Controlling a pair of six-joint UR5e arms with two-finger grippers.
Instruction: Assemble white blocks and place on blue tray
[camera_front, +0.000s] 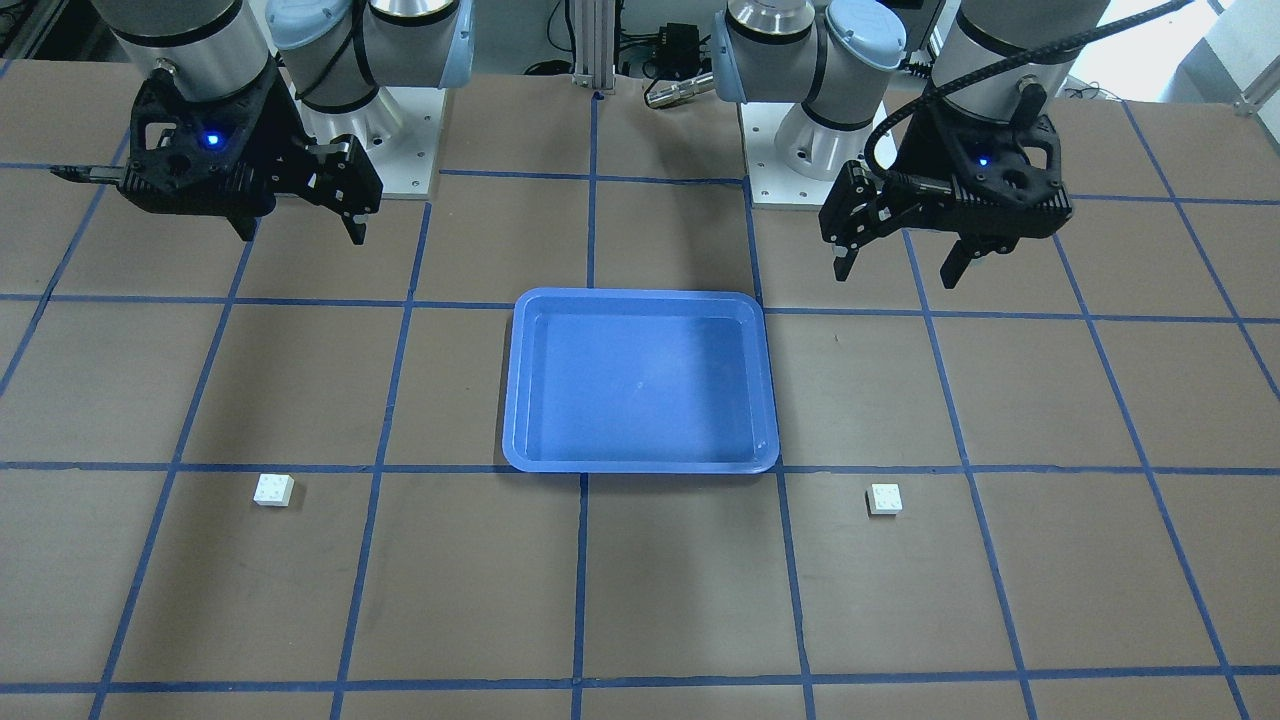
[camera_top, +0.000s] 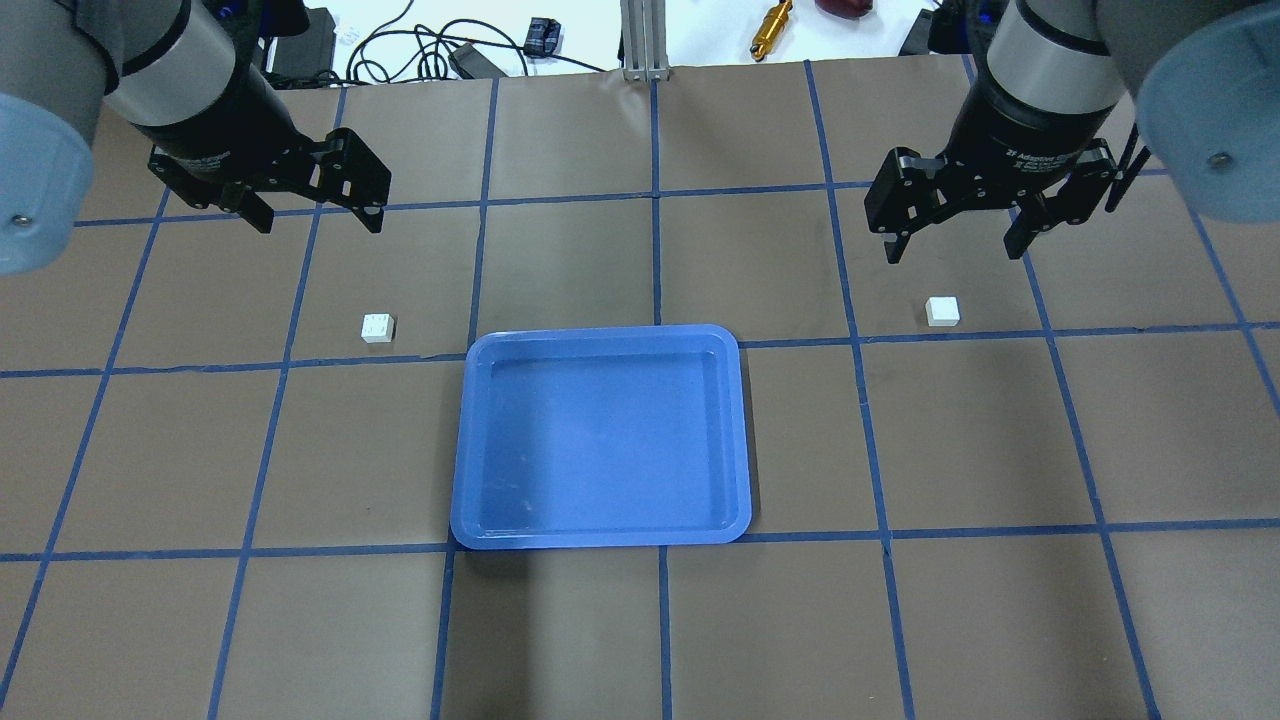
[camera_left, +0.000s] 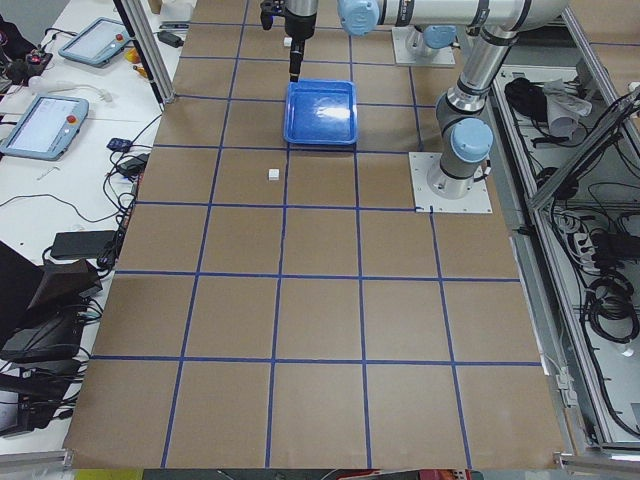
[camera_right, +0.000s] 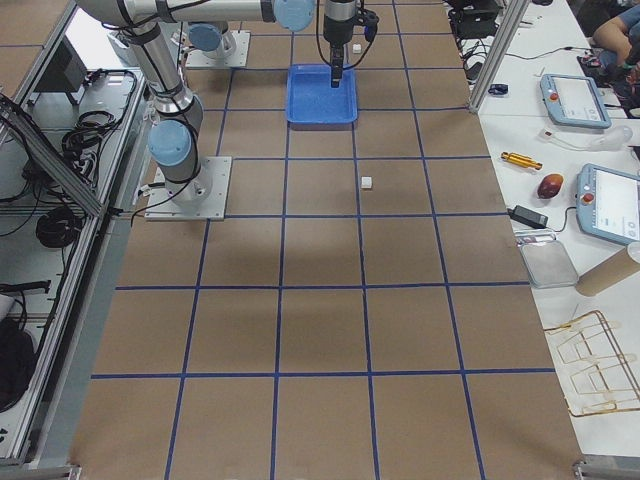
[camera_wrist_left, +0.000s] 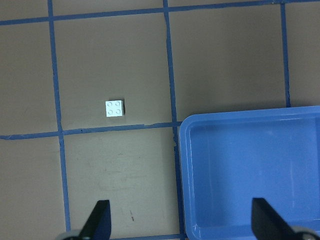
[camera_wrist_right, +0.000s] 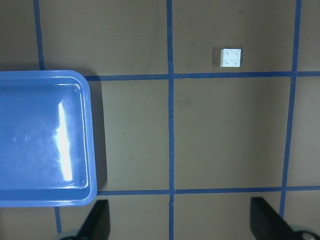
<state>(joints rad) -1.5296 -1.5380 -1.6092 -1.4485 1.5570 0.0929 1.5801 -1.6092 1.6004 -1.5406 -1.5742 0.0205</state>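
Brown paper covers the table (camera_top: 560, 640), ruled into squares by a blue tape grid (camera_top: 655, 195). The blue tray (camera_top: 600, 440) lies flat at the centre, its long sides running left to right as the robot faces it. The left white block (camera_top: 377, 328) sits studs up just beyond the tray's far-left corner, apart from the rim and close to a tape line. The right white block (camera_top: 941, 311) sits off the tray's far-right corner, well apart from the rim and also beside a tape line. Both blocks are separate and rest on the paper outside the tray. The left gripper (camera_top: 318, 222) hangs above the table to the left of the tray with its fingers spread wide, holding nothing. The right gripper (camera_top: 951, 252) hangs above the table to the right of the tray, fingers likewise spread and holding nothing. Each wrist view shows its block on bare paper, with only tape lines around it and the tray corner to one side. Beyond the far edge of the table from the tray stand an aluminium post (camera_top: 645, 40), loose black cables (camera_top: 420, 45) and a brass-coloured cylinder (camera_top: 772, 20). Teach pendants (camera_right: 575, 100) lie on the white side bench.
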